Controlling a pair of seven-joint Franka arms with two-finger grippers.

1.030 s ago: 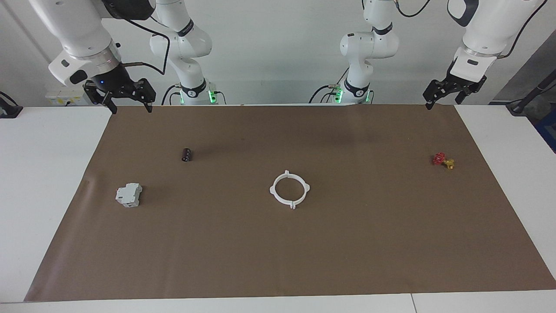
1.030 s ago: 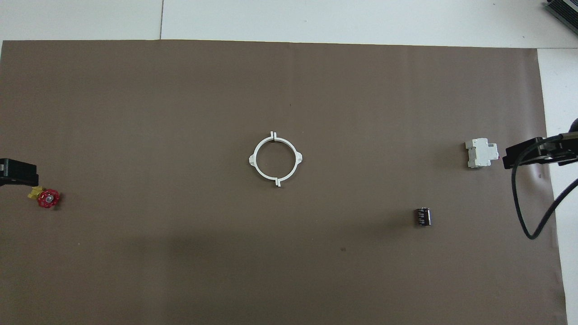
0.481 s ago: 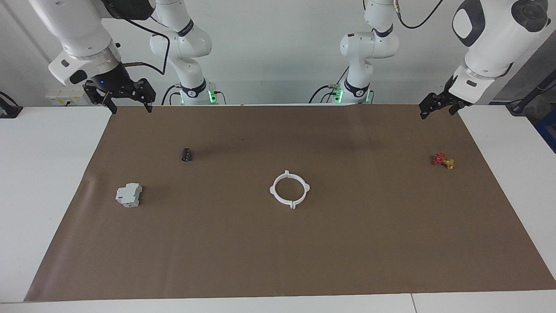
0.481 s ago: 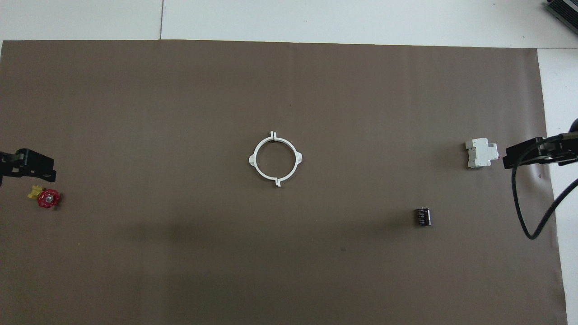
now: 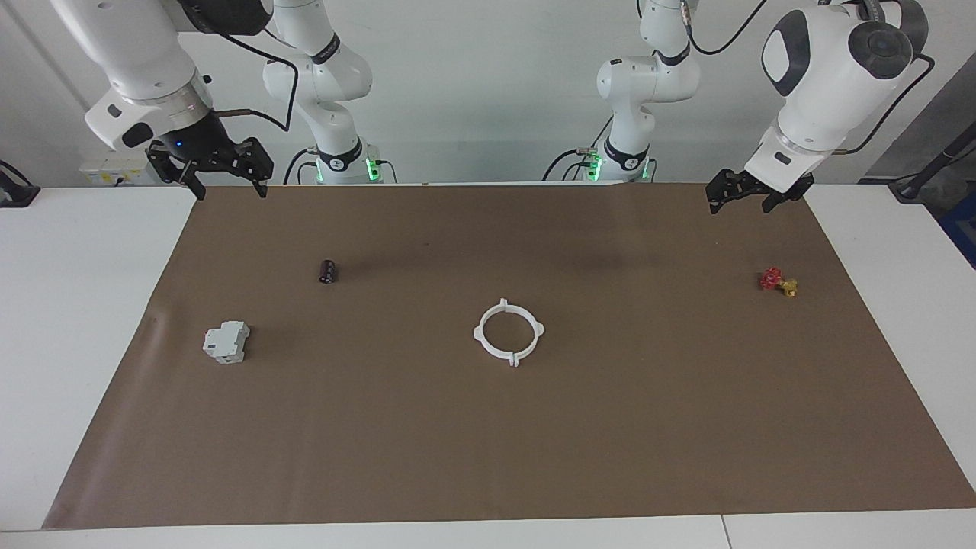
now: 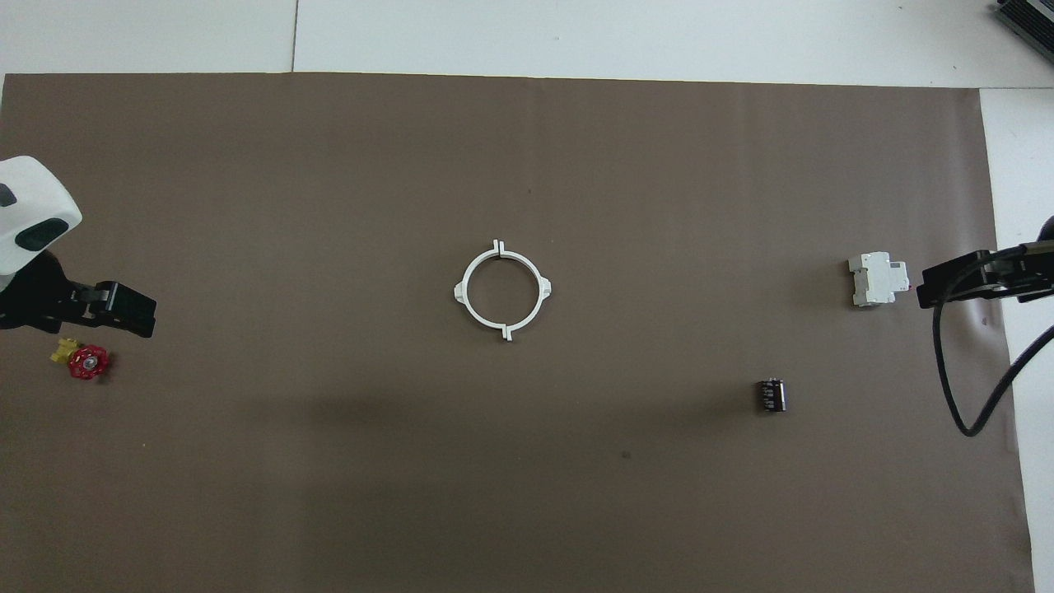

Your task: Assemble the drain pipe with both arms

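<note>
The drain pipe (image 5: 479, 333) lies flat in the middle of the brown mat, its two white half-rings together as one ring with four tabs; it also shows in the overhead view (image 6: 542, 288). My left gripper (image 5: 739, 203) is open and empty, up in the air over the mat's edge at the left arm's end, near the red-and-yellow valve (image 5: 778, 281); in the overhead view the left gripper (image 6: 140, 317) is beside the valve (image 6: 82, 361). My right gripper (image 5: 231, 190) is open and empty, raised over the mat's corner at the right arm's end (image 6: 926, 291), and waits.
A grey-white boxy block (image 5: 226, 341) (image 6: 878, 279) sits toward the right arm's end. A small black cylinder (image 5: 328, 271) (image 6: 771, 394) lies nearer to the robots than the block. The brown mat (image 5: 488, 457) covers most of the white table.
My left gripper has swung in over the mat, toward the middle of the table, with more of its arm in view. The right arm and all objects have not moved.
</note>
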